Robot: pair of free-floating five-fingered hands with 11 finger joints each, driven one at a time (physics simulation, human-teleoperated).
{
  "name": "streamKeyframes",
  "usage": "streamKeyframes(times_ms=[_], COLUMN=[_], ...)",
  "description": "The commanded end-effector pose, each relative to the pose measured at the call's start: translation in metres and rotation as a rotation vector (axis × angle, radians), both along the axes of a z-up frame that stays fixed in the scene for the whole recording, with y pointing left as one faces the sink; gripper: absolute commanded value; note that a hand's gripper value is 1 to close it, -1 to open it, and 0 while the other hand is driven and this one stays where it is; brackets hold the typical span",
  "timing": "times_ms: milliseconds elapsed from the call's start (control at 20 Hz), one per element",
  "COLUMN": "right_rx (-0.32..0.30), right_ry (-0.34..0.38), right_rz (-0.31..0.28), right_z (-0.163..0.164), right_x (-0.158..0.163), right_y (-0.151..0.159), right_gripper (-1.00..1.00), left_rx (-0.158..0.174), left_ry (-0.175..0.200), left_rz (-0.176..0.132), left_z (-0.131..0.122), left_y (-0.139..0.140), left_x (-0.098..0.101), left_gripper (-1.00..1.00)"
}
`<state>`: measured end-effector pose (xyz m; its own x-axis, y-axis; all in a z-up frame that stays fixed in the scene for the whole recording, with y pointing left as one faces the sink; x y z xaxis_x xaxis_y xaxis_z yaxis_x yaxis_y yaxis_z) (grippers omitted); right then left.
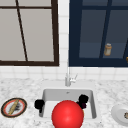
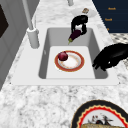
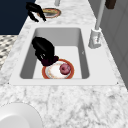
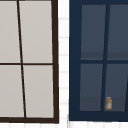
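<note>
Right hand (image 2: 79,23) clenched round eggplant (image 2: 75,35) above sink (image 2: 50,32); left hand (image 2: 110,57) idle, curled, empty. Advised: lower level onto red-rimmed plate (image 2: 75,65), clear of apple (image 2: 63,56)

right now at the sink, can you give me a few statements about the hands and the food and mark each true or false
1. The right hand has its fingers curled round a purple eggplant over the sink. True.
2. The plate in the sink is bare. False: a dark red round fruit sits on it.
3. The left hand holds the eggplant. False: it holds nothing and hangs over the sink's left rim.
4. The faucet stands at the back of the sink. True.
5. The plate on the left counter carries something long and tan. True.
</note>
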<state>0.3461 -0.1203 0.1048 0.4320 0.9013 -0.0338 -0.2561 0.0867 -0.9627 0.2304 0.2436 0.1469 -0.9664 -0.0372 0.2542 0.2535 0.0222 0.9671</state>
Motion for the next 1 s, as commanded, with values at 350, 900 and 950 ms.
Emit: streamKeyframes(times_ms=[350,900,950], right_rx=[-0.010,0.007,0.008], right_ry=[0.046,0.068,0.069], right_rz=[0.024,0.029,0.026], right_z=[0.056,0.096,0.098], right_x=[-0.002,-0.003,-0.002], right_y=[-0.019,-0.053,-0.057], right_gripper=[1.00,1.00,1.00], left_rx=[0.000,0.000,0.000], left_ry=[0.000,0.000,0.000], left_rz=[0.000,0.000,0.000], left_z=[0.000,0.000,0.000], left_y=[0.000,0.000,0.000], left_x=[0.000,0.000,0.000], left_gripper=[0.00,0.00,0.00])
